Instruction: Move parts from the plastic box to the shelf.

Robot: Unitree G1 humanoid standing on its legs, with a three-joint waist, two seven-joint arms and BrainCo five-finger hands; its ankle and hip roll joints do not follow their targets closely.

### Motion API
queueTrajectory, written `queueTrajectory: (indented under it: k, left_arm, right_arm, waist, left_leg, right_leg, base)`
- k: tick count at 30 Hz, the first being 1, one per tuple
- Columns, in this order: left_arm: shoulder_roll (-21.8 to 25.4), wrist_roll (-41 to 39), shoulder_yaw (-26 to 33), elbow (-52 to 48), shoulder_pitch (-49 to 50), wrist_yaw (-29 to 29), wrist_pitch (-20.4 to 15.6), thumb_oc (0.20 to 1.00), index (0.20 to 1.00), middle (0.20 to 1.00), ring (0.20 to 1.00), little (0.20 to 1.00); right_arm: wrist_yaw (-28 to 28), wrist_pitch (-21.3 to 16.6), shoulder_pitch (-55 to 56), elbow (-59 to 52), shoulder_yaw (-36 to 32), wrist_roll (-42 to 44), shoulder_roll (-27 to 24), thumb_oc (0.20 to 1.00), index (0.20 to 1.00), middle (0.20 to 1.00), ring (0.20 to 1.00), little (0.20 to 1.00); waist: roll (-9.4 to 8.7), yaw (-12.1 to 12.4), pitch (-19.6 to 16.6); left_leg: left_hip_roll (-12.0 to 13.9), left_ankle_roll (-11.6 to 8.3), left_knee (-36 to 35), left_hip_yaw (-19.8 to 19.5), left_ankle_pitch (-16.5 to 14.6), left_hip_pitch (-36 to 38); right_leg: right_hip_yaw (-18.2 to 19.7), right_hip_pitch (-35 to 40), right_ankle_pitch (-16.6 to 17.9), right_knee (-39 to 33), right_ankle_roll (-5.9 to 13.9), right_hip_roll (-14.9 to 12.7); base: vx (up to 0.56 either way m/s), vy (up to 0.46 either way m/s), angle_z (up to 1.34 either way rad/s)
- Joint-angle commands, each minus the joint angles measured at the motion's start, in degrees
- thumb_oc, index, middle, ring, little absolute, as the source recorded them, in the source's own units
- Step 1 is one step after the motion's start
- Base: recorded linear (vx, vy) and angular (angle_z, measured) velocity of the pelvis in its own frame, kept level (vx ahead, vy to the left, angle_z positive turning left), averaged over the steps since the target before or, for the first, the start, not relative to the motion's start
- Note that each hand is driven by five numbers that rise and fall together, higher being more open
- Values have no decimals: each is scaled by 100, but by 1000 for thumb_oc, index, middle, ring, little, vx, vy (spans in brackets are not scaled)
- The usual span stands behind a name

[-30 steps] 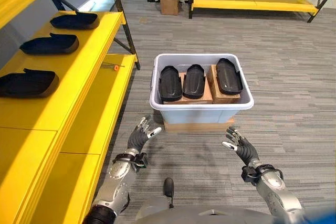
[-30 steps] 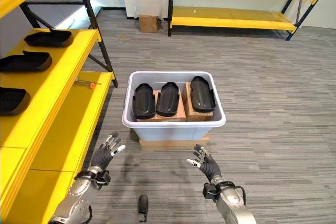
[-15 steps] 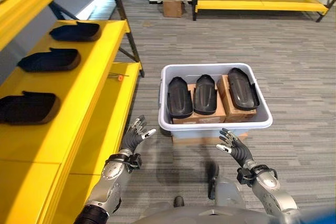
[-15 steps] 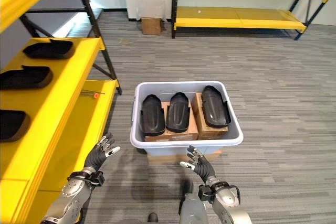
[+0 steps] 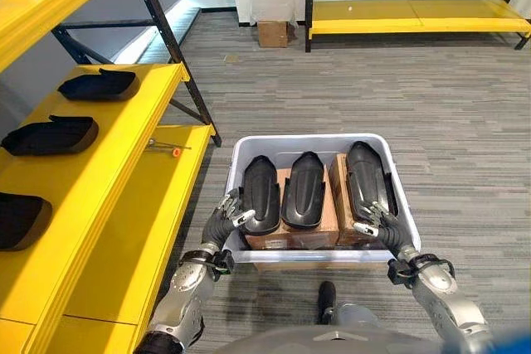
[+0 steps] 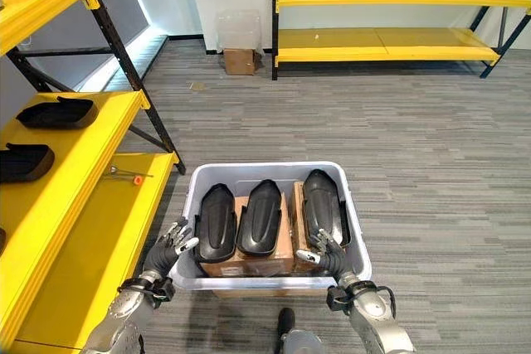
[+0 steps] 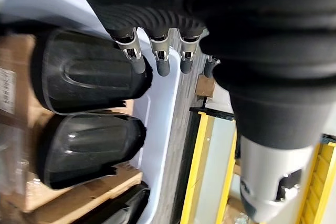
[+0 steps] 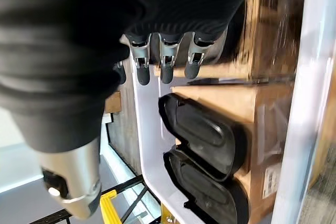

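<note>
A light grey plastic box (image 5: 307,139) stands on a brown carton just ahead of me. In it, three black moulded parts (image 5: 260,194) (image 5: 304,190) (image 5: 365,178) lie side by side on brown cartons (image 5: 328,221). My left hand (image 5: 222,220) is open at the box's near left corner, fingers (image 7: 160,61) relaxed by the rim beside the left part (image 7: 84,72). My right hand (image 5: 383,225) is open at the near right corner, over the near end of the right part, holding nothing. The yellow shelf (image 5: 108,147) on my left carries three more black parts (image 5: 99,84) (image 5: 50,134) (image 5: 17,221).
The yellow shelf's lower level (image 5: 149,221) juts out close to the box's left side, with a small orange-tipped tool (image 5: 166,148) on it. A black upright (image 5: 178,64) slants behind. Far back stand another yellow rack (image 5: 415,14) and a small carton (image 5: 271,33).
The camera has come forward and the box now sits closer below me. Both hands have gone from short of the box up to its near corners, still open.
</note>
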Motion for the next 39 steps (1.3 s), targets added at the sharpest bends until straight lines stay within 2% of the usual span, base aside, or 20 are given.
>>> queueTrajectory:
  k: [1,3,6,7,9,10,21,30,35,36,37,38,39]
  left_arm:
    - [222,-138,77,-381,50,-13,-250,1000,1000,1000,1000,1000]
    - [245,-102,37,-398,62,-19,-255,1000,1000,1000,1000,1000]
    - [254,-41,20,-374,48,12,-267,1000,1000,1000,1000,1000]
    - [245,-41,51,-353,57,26,-276,1000,1000,1000,1000,1000]
    - [249,-46,67,-346,62,7,-278,1000,1000,1000,1000,1000]
    - [269,-47,52,-352,58,-39,-286,1000,1000,1000,1000,1000]
    - [517,36,154,-502,55,-34,-291,1000,1000,1000,1000,1000]
    - [661,174,158,-670,-54,-50,-308,1000,1000,1000,1000,1000]
    - [765,279,141,-694,-351,32,-399,1000,1000,1000,1000,1000]
    - [780,258,127,-686,-445,79,-415,1000,1000,1000,1000,1000]
    - [779,258,129,-687,-446,79,-414,1000,1000,1000,1000,1000]
    - [787,201,153,-668,-433,122,-431,1000,1000,1000,1000,1000]
    - [783,182,163,-662,-414,126,-425,1000,1000,1000,1000,1000]
  right_arm:
    - [-29,-364,-11,-261,-10,157,-1,1000,1000,1000,1000,1000]
    - [-95,-391,38,-309,-94,171,-33,1000,1000,1000,1000,1000]
    - [-173,-422,9,-279,-143,155,-39,1000,1000,1000,1000,1000]
    - [-164,-409,10,-245,-156,143,-28,1000,1000,1000,1000,1000]
    - [-132,-401,45,-245,-177,148,12,1000,1000,1000,1000,1000]
    - [-91,-359,64,-222,-183,159,62,1000,1000,1000,1000,1000]
    - [-29,-307,-32,-284,-155,-4,186,1000,1000,1000,1000,1000]
    - [44,-334,-237,-480,-11,-36,188,1000,1000,1000,1000,1000]
    - [62,-391,-413,-643,43,26,183,1000,1000,1000,1000,1000]
    - [83,-398,-465,-687,90,59,208,1000,1000,1000,1000,1000]
    - [83,-398,-468,-686,91,60,208,1000,1000,1000,1000,1000]
    - [105,-413,-481,-729,156,94,216,1000,1000,1000,1000,1000]
    - [100,-420,-481,-744,170,85,225,1000,1000,1000,1000,1000]
  waist:
    - [-231,-60,32]
    - [-301,-9,19]
    - [-250,30,26]
    - [-178,47,23]
    - [-152,58,-1]
    - [-110,22,-49]
    - [-222,77,-88]
    - [-289,70,-43]
    - [-273,-19,176]
    - [-218,-73,253]
    - [-218,-67,251]
    - [-203,19,273]
    - [-204,72,269]
  left_leg:
    - [154,200,-949,382,556,-504]
    - [320,212,-1631,555,473,-670]
    - [452,131,-2039,591,823,-869]
    - [454,89,-2084,577,847,-874]
    - [406,111,-2077,554,769,-837]
    - [340,162,-2214,651,723,-742]
    - [-103,587,-2219,1083,272,-518]
    - [-209,723,-2131,1170,77,-511]
    - [-172,755,-1941,1128,59,-671]
    - [-126,737,-1882,1006,83,-744]
    - [-123,736,-1870,1013,76,-752]
    - [-12,647,-1781,998,82,-819]
    - [74,611,-1719,1026,66,-846]
  right_leg:
    - [277,357,-369,-132,691,-404]
    - [246,465,-411,-213,766,-505]
    - [300,537,-452,-230,807,-521]
    - [381,556,-508,-179,835,-546]
    - [408,574,-511,-165,869,-574]
    - [436,579,-456,-112,928,-678]
    - [658,412,-152,75,1320,-1196]
    - [609,270,-54,291,1438,-1351]
    - [857,-135,144,931,1530,-1347]
    - [1214,-208,144,1128,1533,-1291]
    - [1224,-221,139,1141,1532,-1289]
    - [1158,-141,202,1014,1463,-1614]
    - [969,-50,264,933,1421,-1791]
  base:
    - [119,-3,0]
    - [137,56,46]
    - [92,88,10]
    - [140,191,-7]
    - [110,171,-31]
    - [81,141,-51]
    - [82,161,-17]
    - [38,63,-5]
    - [-51,29,-5]
    - [-17,-38,4]
    - [-18,-163,18]
    - [-9,-191,28]
    - [-26,-295,25]
